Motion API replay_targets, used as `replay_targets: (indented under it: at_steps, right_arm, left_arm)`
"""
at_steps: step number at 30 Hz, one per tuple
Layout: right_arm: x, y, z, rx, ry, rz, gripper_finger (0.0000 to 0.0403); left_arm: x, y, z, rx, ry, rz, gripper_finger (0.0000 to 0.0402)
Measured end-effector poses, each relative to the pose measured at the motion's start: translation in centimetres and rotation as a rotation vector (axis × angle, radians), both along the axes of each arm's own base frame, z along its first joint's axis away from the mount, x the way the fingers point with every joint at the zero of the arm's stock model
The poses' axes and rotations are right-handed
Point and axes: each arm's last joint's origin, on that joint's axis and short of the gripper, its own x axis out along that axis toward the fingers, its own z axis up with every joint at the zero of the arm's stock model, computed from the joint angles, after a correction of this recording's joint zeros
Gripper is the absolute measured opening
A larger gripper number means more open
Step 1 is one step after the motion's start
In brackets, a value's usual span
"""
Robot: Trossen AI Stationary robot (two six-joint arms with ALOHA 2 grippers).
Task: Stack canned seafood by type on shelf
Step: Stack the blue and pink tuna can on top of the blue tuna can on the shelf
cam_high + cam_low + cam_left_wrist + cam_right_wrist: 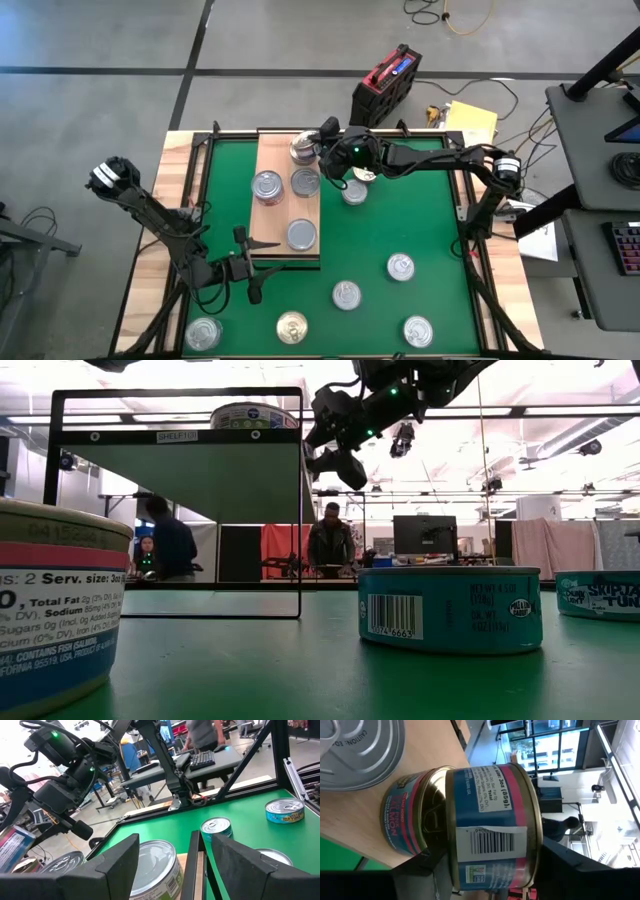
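The right gripper (312, 150) is being held over the far end of the shelf (272, 212), and a salmon tin (485, 820) with a pink and blue label is sitting between its jaws, stacked on a second salmon tin (412, 815) whose gold-toned lid is showing beneath it; whether the jaws are gripping the upper tin or standing just clear of its sides cannot be told. The shelf is standing raised on a frame over the left half of the green counter (400, 220), and three silver-lidded tins are resting on it: one (267, 186) near its left edge, one (305, 182) just beside that, and one (301, 234) toward the near end. The left gripper (243, 237) is being held up at the near end of the shelf, its jaws parted and nothing being carried between them. Loose tins are lying on the counter: two (354, 191) just right of the shelf, two (346, 294) (400, 266) farther toward the near side, and three along the near edge, a silver one (203, 332), a gold-toned one (292, 327) and another silver one (418, 331)
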Motion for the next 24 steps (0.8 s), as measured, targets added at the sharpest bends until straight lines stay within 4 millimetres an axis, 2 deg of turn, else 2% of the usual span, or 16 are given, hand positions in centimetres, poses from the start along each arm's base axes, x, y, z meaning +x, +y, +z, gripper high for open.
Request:
replay_targets:
  at_steps: [6,14,24]
  right_arm:
    - [-0.01,0.02,-0.03,0.001,0.003,0.000,0.0193]
    - [-0.01,0.02,-0.06,0.000,0.007,0.001,0.0236]
    - [0.00,0.02,-0.03,-0.025,0.017,0.010,0.0258]
  left_arm:
    - [0.02,-0.01,-0.04,0.001,0.001,0.000,0.0233]
    - [0.02,-0.02,-0.05,0.002,0.002,0.000,0.0233]
    - [0.02,-0.01,-0.05,0.002,0.002,0.000,0.0233]
